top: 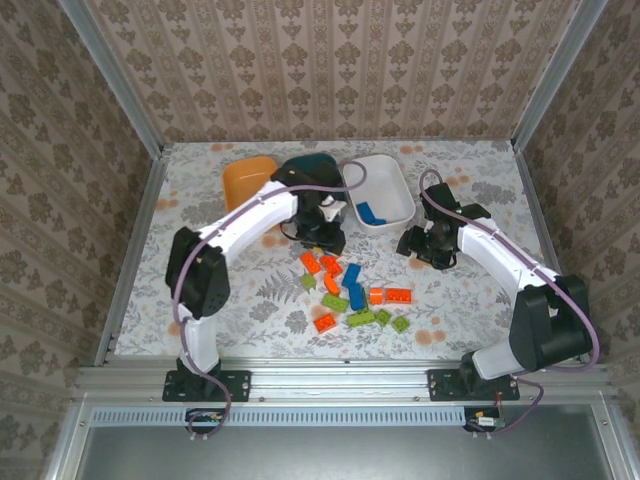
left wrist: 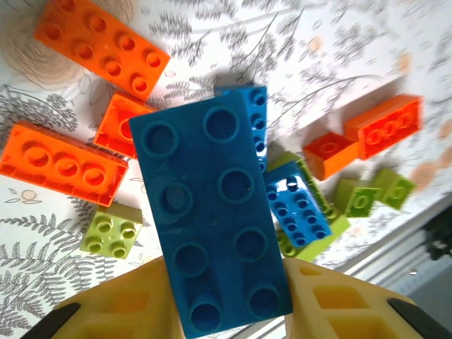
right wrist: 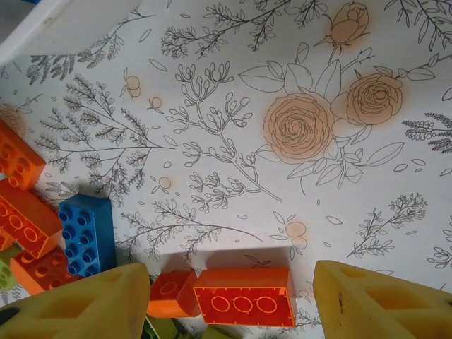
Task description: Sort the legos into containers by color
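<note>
In the left wrist view, my left gripper point(left wrist: 227, 300) is shut on a large blue lego point(left wrist: 212, 219), its yellow fingers point(left wrist: 120, 307) pressing both long sides, and the lego hangs above the pile. Orange legos point(left wrist: 63, 162), lime green legos point(left wrist: 109, 229) and smaller blue legos point(left wrist: 296, 205) lie below. From above, my left gripper point(top: 325, 228) sits between the dark teal container point(top: 310, 165) and the pile point(top: 350, 290). My right gripper point(top: 430, 247) stands open right of the pile. An orange lego point(right wrist: 244, 296) lies on the table below and to the left of its fingers point(right wrist: 381, 304), untouched.
The orange container point(top: 248, 180) stands at the back left. The white container point(top: 392, 180) at the back middle holds two blue legos point(top: 372, 212). The white container's rim point(right wrist: 28, 25) shows in the right wrist view. Metal rails frame the flowered table, with patterned walls behind.
</note>
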`<state>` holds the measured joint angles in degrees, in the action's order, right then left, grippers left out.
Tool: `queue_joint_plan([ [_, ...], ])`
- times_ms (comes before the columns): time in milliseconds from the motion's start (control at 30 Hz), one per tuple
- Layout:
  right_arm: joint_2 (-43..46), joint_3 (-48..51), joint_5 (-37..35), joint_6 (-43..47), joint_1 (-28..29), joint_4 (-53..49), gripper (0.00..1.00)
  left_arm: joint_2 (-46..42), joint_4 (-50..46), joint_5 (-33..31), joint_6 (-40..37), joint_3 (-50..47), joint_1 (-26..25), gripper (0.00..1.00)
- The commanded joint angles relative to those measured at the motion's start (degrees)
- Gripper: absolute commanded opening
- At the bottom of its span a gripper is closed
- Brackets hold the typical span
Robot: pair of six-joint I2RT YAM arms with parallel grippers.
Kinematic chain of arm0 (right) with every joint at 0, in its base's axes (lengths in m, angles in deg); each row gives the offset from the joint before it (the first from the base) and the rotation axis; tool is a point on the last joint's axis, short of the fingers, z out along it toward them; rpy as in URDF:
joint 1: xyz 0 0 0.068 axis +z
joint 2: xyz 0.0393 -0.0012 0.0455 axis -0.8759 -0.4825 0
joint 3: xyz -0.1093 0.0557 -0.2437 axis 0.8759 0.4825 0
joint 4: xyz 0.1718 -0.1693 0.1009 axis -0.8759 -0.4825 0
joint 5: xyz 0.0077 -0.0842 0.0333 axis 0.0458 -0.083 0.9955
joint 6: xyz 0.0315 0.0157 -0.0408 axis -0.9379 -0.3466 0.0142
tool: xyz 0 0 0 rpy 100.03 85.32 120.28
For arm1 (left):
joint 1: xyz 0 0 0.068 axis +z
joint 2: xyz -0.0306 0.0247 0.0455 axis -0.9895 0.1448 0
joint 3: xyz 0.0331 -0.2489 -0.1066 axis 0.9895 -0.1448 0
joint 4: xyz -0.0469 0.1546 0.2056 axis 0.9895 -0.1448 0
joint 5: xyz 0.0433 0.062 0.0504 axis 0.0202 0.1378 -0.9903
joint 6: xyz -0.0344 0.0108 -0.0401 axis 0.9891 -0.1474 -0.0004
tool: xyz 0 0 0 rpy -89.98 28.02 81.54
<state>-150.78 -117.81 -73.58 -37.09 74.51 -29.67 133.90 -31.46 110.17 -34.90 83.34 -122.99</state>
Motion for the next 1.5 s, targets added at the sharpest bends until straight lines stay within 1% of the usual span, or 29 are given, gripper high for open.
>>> queue_joint_plan([
  [0, -0.9, -0.4, 0.9, -1.2, -0.3, 0.4, 0.64, -1.1, 6.0, 4.9, 4.4, 0.8, 2.8, 0.35],
  [67, -0.9, -0.3, 0.9, -1.2, -0.3, -0.2, 0.63, 0.9, 8.1, 5.8, 5.5, 4.9, 3.3, 0.35],
  [133, -0.4, 0.0, 0.9, -1.0, -0.3, -0.8, 0.64, 4.9, 8.3, 6.0, 6.1, 10.8, 3.4, 0.35],
  [300, 1.8, 2.6, 1.4, -1.6, -0.3, -3.8, 0.64, 16.9, 7.7, 5.6, 8.6, 27.1, 3.1, 0.35],
  [400, 3.2, 5.6, 2.1, -2.8, -0.3, -5.2, 0.64, 24.5, 5.7, 5.3, 9.1, 37.9, 2.8, 0.35],
  [500, 7.8, 9.3, 3.1, -4.2, -0.3, -5.3, 0.65, 30.9, 3.6, 5.1, 9.6, 47.0, 2.8, 0.35],
  [567, 10.3, 11.8, 3.5, -5.5, -0.3, -5.2, 0.65, 33.9, 3.6, 5.3, 10.5, 50.6, 3.2, 0.36],
  [667, 13.0, 14.5, 4.2, -6.8, -0.3, -5.6, 0.66, 35.7, 6.3, 7.1, 12.7, 50.8, 3.9, 0.39],
  [733, 14.2, 16.0, 4.6, -7.7, -0.2, -5.7, 0.67, 35.9, 7.6, 7.6, 13.4, 50.9, 4.1, 0.46],
  [800, 14.9, 17.7, 5.4, -8.4, -0.2, -5.1, 0.69, 35.7, 8.2, 7.9, 13.5, 51.1, 4.0, 0.56],
  [967, 13.4, 19.1, 6.4, -9.0, 0.8, -3.1, 0.72, 33.8, 7.1, 8.2, 13.1, 51.1, 4.3, 0.7],
  [1100, 9.2, 17.3, 5.5, -10.1, 3.0, -2.3, 0.76, 30.7, 5.4, 7.9, 11.8, 50.4, 4.8, 0.74],
  [1200, 6.7, 15.9, 5.2, -12.0, 4.8, -0.5, 0.77, 27.1, 4.1, 7.3, 10.3, 48.0, 5.4, 0.77],
  [1333, 2.9, 14.2, 5.2, -14.1, 6.1, 1.7, 0.77, 20.5, 3.6, 5.6, 7.6, 40.7, 6.1, 0.8],
  [1467, -0.4, 13.4, 4.5, -16.8, 6.7, 4.0, 0.77, 13.3, 4.7, 4.3, 6.2, 30.7, 7.3, 0.82],
])
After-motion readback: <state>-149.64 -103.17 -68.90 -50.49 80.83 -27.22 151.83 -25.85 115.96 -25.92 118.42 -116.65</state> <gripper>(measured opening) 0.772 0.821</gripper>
